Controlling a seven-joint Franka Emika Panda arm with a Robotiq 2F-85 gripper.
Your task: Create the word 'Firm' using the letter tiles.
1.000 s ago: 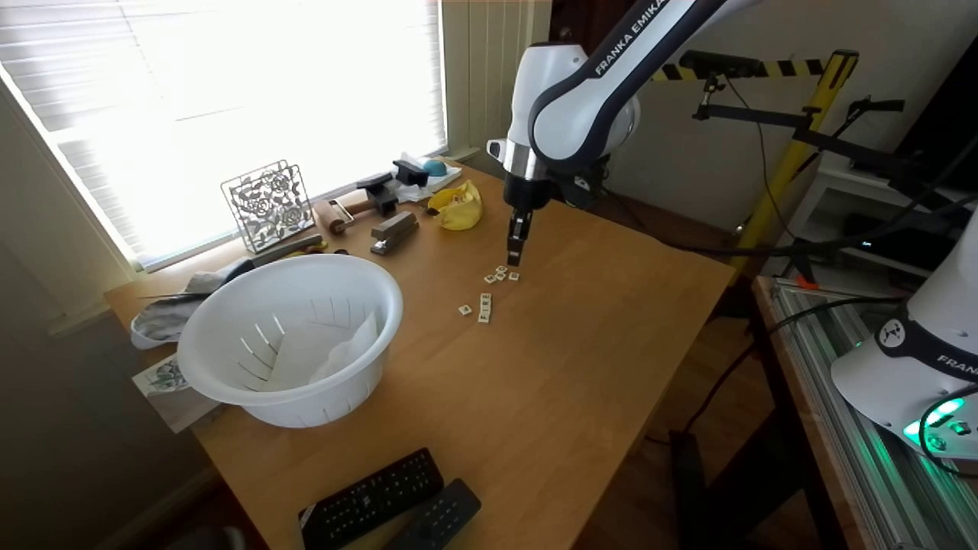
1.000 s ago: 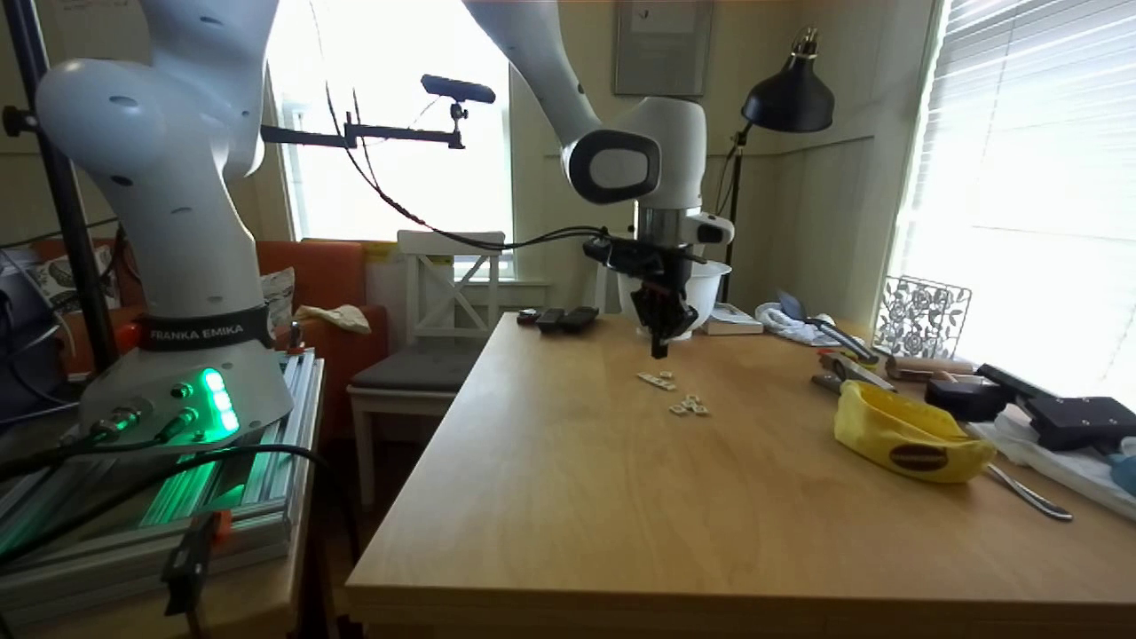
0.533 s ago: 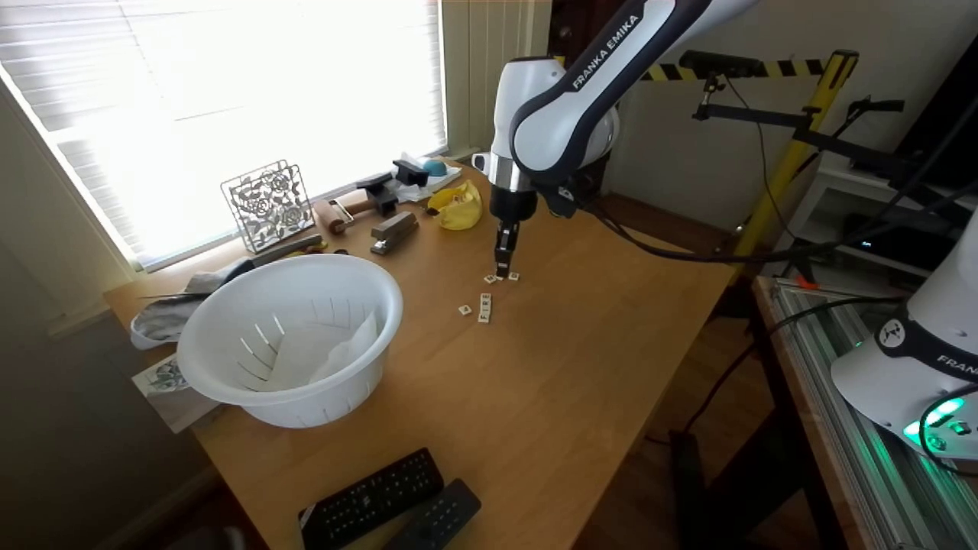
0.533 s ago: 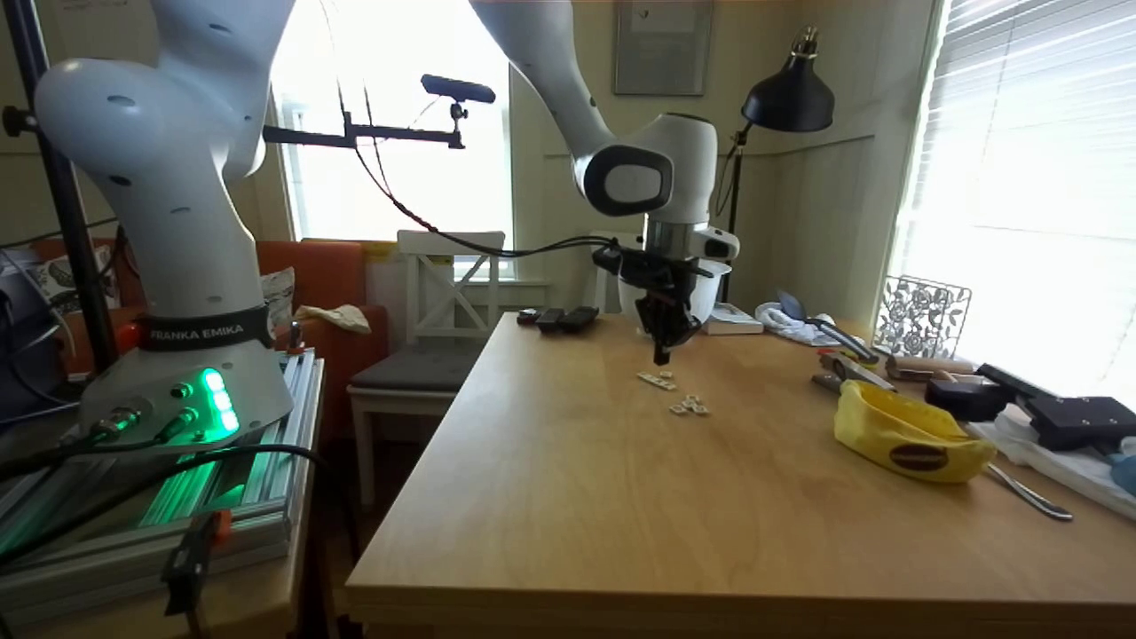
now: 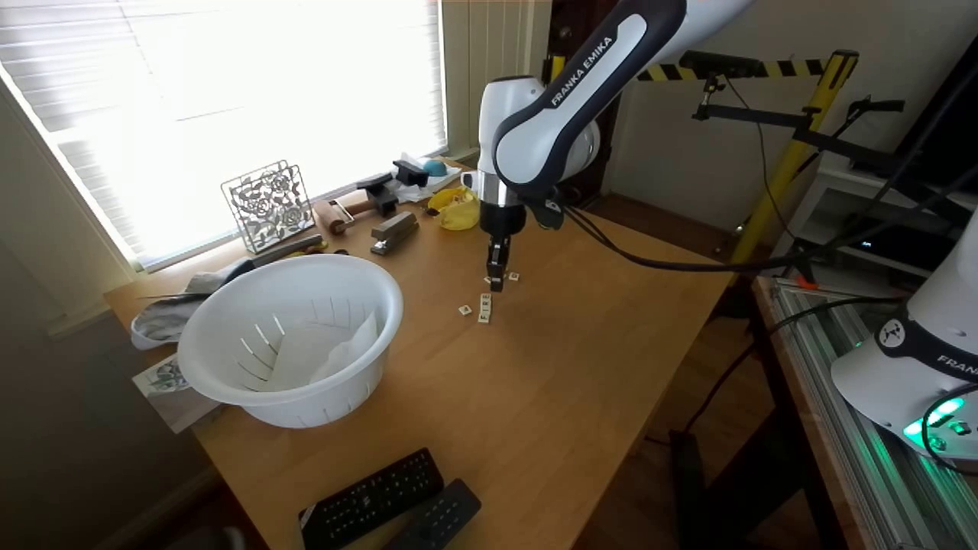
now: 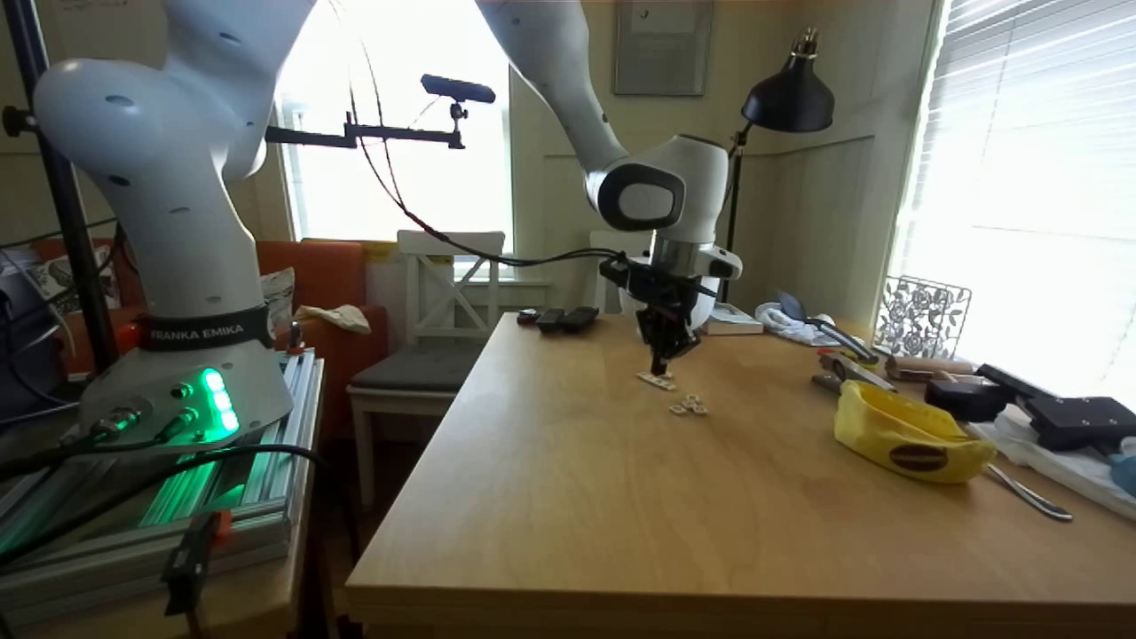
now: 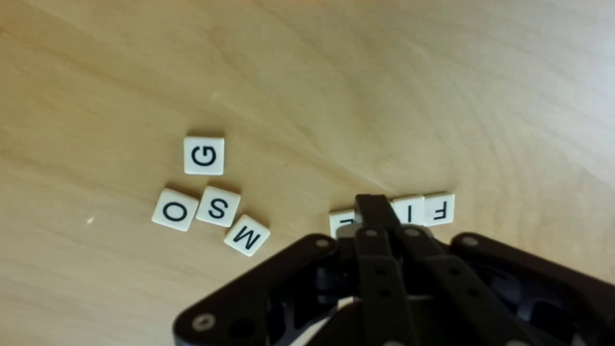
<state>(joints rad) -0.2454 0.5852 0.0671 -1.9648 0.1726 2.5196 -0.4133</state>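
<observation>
"Where's the row of letter tiles (image 5: 485,308)?"
"On the table (image 5: 581,344), spelling FIRE; the M tile (image 7: 247,235) lies apart from it."
"And the gripper (image 5: 497,286)?"
"Closed, holding nothing, by the E tile (image 7: 339,226); whether touching, I can't tell."
"So which step?"
"Probably clearing E. Next: nudge it out, then slide M in."

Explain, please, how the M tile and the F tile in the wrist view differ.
Place: the F tile forms one end of a row, next to the I tile; the M tile lies outside that row, beside the S tile.
Angle: in this view the M tile is clearly turned askew; the F tile tilts only slightly.
Shared: both are white squares with a black letter, face up on the table.
</observation>
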